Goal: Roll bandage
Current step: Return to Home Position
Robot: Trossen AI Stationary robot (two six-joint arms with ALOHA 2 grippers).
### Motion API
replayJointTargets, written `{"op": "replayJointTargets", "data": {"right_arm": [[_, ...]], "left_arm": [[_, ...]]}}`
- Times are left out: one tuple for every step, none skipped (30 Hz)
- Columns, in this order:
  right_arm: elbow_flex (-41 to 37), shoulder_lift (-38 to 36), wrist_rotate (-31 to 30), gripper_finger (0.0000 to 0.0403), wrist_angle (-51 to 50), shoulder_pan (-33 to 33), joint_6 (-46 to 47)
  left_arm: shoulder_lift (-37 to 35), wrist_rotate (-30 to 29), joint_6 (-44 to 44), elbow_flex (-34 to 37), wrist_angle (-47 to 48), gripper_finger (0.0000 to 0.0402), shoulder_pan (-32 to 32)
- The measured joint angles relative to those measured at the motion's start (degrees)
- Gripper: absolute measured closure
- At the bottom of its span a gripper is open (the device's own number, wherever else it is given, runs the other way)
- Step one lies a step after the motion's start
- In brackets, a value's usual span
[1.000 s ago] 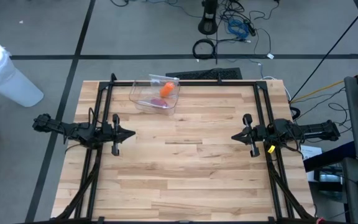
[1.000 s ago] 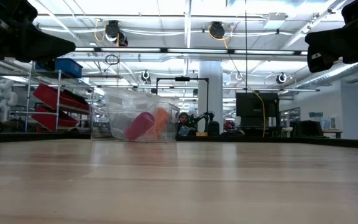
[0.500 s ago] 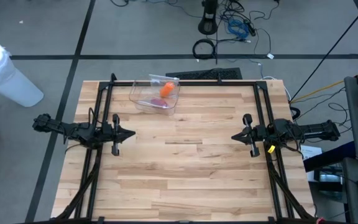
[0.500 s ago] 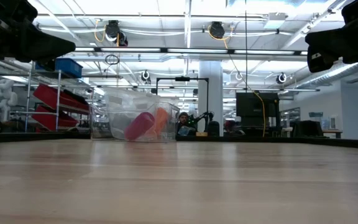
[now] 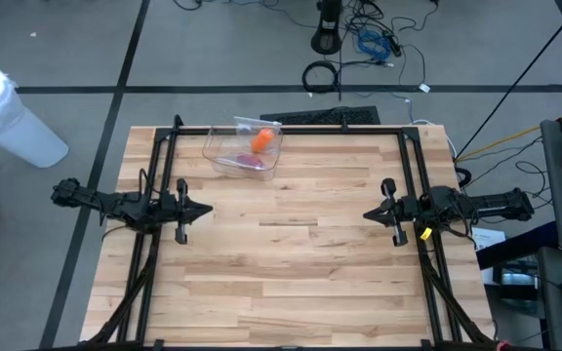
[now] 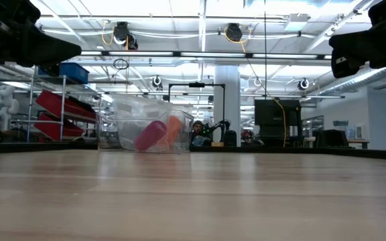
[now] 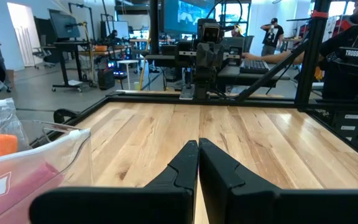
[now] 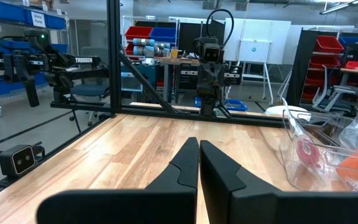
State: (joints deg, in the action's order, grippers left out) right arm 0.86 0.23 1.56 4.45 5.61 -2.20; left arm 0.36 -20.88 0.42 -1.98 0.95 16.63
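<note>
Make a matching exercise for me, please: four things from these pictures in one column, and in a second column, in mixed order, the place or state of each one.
Column 1
1. left gripper
2. right gripper
3. transparent bin
4. pink bandage

Column 2
A. inside the bin, beside an orange item
B. shut, over the right side of the table
C. on the table's far side, left of the middle
D. shut, over the table's left side

Pairs: 1-D, 2-B, 3-C, 4-A
</note>
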Motion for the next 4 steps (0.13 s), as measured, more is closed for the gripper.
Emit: {"op": "replayJointTargets", "data": {"right_arm": [[0.0, 0.0, 0.0, 0.0403, 0.0, 0.0, 0.0], [0.0, 0.0, 0.0, 0.0403, 0.0, 0.0, 0.0], [0.0, 0.0, 0.0, 0.0403, 0.0, 0.0, 0.0], [0.0, 0.0, 0.0, 0.0403, 0.0, 0.0, 0.0]], "left_arm": [[0.0, 0.0, 0.0, 0.0, 0.0, 0.0381, 0.0], [0.0, 0.0, 0.0, 0.0, 0.0, 0.0381, 0.0], [0.0, 0.0, 0.0, 0.0, 0.0, 0.0381, 0.0], [0.0, 0.0, 0.0, 0.0, 0.0, 0.0381, 0.0]]}}
